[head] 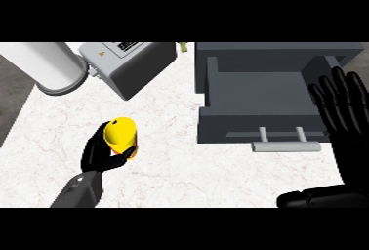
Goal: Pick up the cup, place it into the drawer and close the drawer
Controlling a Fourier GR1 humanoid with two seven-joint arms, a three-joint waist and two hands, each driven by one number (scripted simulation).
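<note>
R black hand (344, 114) at view's right edge: fingers straight, pointing up, holding nothing, resting just beside the open dark-grey drawer (245, 124). L black hand (99, 155) on grey forearm comes in lower left, fingers curled round the yellow rounded cup (120, 133). Cup is tilted, over the white marble worktop (166, 171), well left of drawer; can't tell if it touches the surface. Drawer's pale bar handle (286, 145) faces the robot. White cylinder (47, 68) & grey box appliance (126, 63) at far left.
</note>
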